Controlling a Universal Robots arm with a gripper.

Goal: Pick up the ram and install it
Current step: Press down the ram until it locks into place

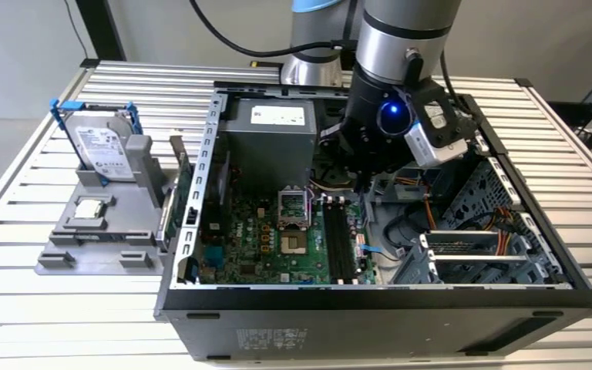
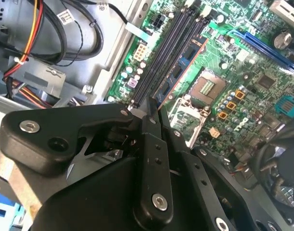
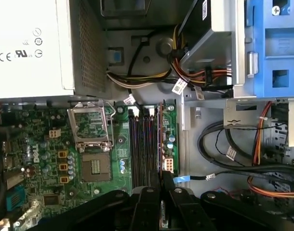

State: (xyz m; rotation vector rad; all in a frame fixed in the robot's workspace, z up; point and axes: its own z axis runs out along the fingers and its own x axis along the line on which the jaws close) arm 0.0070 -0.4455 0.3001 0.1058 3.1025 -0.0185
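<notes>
One thin ram point(image 2: 183, 65), pinched edge-on by the gripper point(image 2: 154, 108), hangs over the slots point(image 2: 161, 53); cables point(image 3: 233, 149) crowd nearby.

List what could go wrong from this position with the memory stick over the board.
1. The ram, gripped edge-on in the hand, hangs upright over the black memory slots; a slight misalignment could jam it against a slot wall.
2. The open processor socket lies just beside the slots; a sideways slip may strike it.
3. Loose cables run near the slots and could snag the hand.
</notes>
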